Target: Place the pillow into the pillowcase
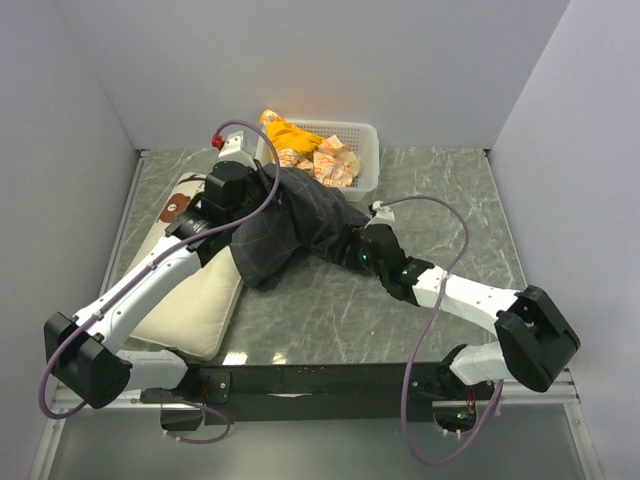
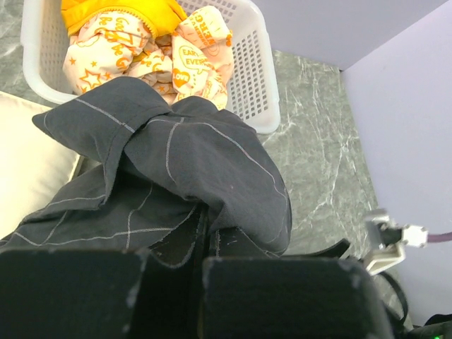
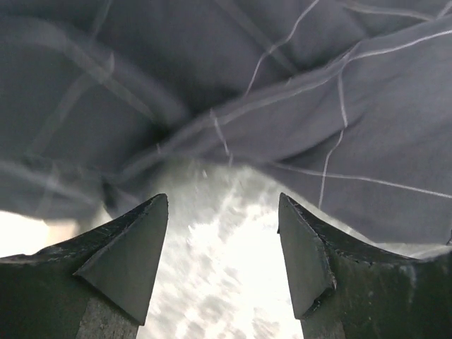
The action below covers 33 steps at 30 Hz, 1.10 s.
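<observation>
left claw (image 2: 203, 248) clamped on pillowcase (image 2: 212, 159) fold; right claw (image 3: 223, 212) apart, pillowcase just ahead of tips; pillow (image 2: 28, 162) left of left claw.

The left arm (image 1: 150, 278) and right arm (image 1: 470, 293) are built alike: smooth white plastic links between chunky, rounded black joint housings. A thin mauve cable (image 1: 466, 237) trails behind each wrist, and a small green light (image 1: 363, 256) glows just behind the right gripper (image 3: 223, 240), whose matte black wedge-shaped fingers (image 3: 131, 258) show grey, scuffed, dusty edges.
</observation>
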{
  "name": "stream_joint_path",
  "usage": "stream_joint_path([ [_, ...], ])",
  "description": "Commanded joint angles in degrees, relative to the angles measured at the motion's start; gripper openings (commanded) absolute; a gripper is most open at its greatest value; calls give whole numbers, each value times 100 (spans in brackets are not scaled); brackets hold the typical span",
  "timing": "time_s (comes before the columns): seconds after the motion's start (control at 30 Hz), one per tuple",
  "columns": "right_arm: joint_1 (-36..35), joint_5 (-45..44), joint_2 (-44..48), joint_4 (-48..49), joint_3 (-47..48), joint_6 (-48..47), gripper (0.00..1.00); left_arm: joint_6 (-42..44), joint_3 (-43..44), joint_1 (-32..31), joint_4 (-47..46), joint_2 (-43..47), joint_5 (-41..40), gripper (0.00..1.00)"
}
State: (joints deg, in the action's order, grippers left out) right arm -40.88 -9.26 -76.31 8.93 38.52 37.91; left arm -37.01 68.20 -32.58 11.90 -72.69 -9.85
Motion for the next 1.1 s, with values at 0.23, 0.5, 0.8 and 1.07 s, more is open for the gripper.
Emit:
stream_joint_path([
  [0.23,203,-727,-876,-480,1148,1868,72,28,-194,15,-232,308,-35,1],
  [0.5,511,-306,-1508,-576,1456,2229,71,28,-141,15,-179,299,9,1],
  [0.8,783,-6,-1939,-172,1386,2414,66,80,-228,15,-48,465,-35,1],
  [1.07,1054,38,-1115,-601,1148,1852,0,168,-150,23,40,536,-411,1],
])
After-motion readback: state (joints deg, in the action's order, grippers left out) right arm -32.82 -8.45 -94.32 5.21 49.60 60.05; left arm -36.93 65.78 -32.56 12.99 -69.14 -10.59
